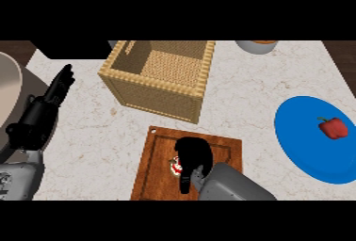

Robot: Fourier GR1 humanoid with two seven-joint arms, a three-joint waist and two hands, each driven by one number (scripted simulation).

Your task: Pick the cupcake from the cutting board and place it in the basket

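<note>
A brown wooden cutting board (158,162) lies at the front middle of the counter. My right hand (193,156) hangs over it, its fingers curled round the cupcake (174,166), of which only a red and white bit shows at the hand's left side. The woven basket (160,75) stands behind the board, open at the top and with nothing inside. My left hand (54,92) rests open at the left edge, fingers pointing up, well away from both.
A blue plate (306,146) with a red bell pepper (333,127) lies at the right. A grey bowl (256,45) sits at the back right edge. A pale round object (8,87) shows at the far left.
</note>
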